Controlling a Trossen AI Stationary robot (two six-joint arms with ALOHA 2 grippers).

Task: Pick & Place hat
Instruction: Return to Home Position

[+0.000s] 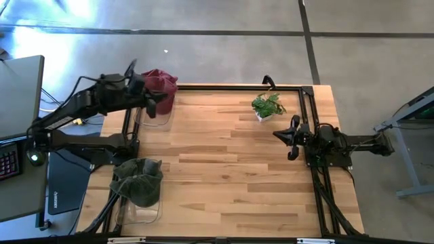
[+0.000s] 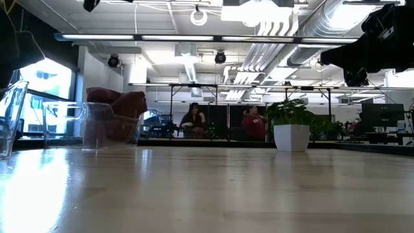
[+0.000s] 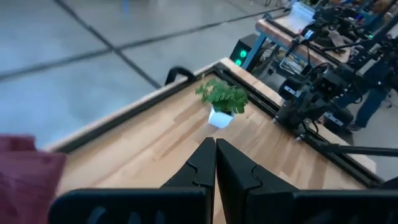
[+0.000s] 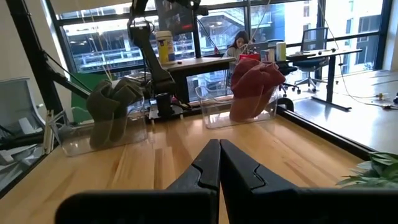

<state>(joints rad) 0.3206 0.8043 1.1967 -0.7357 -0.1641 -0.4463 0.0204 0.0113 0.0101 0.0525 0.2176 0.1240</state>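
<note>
The left gripper (image 3: 215, 142) is closed and empty; the red caps (image 1: 159, 83) are piled in the bin (image 1: 161, 120) just beside it. That bin could be knocked if the arm is swung low; the right gripper (image 4: 219, 144) is parked closed, far across.

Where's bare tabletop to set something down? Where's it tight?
Free: the middle of the table, bordered by the red-cap bin and dark-cap bin on the left, the plant and right gripper opposite. Crowded: the left edge, where the left gripper hangs at the red-cap bin.
</note>
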